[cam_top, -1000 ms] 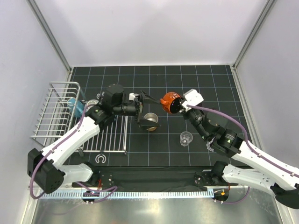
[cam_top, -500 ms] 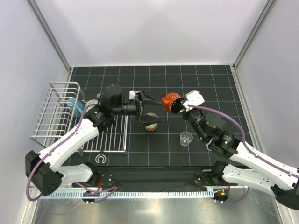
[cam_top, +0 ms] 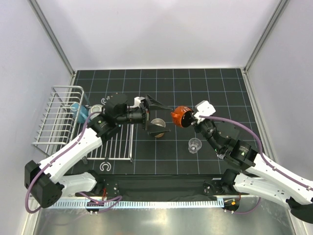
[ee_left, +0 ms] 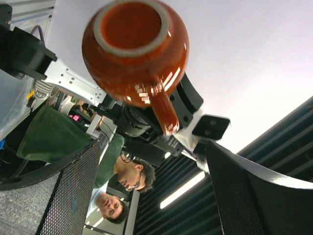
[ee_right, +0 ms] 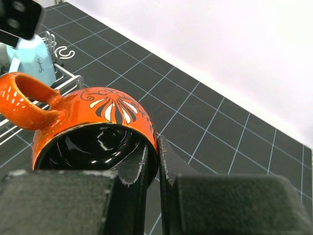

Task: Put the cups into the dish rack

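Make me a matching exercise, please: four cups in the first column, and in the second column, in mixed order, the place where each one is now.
Cups
1. orange mug
2. steel cup
3. clear cup
4. mint cup

Places
a. inside the raised basket of the rack
b. on the mat, nearest of the four to its front edge
c. pinched at its rim by the right gripper
d. on the mat, between the rack and the orange mug

Pairs: 1-c, 2-d, 3-b, 4-a

Black mat (cam_top: 205, 83) with a pale grid as tabletop, plain whitish back wall (cam_top: 161, 29), matching side walls (cam_top: 22, 58), grey metal corner posts (cam_top: 51, 35), brushed steel strip (cam_top: 161, 223) along the near edge, dark slatted ceiling (ee_left: 274, 132), lit strip light (ee_left: 181, 189)
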`<move>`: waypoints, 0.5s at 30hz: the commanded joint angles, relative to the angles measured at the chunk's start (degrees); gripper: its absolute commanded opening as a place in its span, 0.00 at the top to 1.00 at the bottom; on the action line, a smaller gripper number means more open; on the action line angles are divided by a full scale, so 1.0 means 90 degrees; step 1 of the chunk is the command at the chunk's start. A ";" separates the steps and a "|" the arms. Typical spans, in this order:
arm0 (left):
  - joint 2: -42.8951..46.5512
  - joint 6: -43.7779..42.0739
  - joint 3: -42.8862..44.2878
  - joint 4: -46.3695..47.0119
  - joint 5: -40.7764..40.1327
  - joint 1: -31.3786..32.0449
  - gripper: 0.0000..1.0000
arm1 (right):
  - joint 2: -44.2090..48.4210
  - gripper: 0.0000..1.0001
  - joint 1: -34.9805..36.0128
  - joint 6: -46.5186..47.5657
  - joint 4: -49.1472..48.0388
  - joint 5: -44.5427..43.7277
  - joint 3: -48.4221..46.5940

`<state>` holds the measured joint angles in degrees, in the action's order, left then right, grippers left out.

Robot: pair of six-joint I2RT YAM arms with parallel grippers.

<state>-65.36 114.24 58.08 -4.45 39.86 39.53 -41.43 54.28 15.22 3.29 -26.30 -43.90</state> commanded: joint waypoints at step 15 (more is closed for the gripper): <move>-0.0569 0.0940 0.0685 0.0299 0.0084 0.0266 0.30 | 0.0091 0.96 0.0043 0.0515 -0.0844 0.0588 -0.0357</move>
<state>-70.43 114.83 62.87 -3.84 40.10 41.12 -41.52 54.28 19.44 2.92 -21.89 -43.92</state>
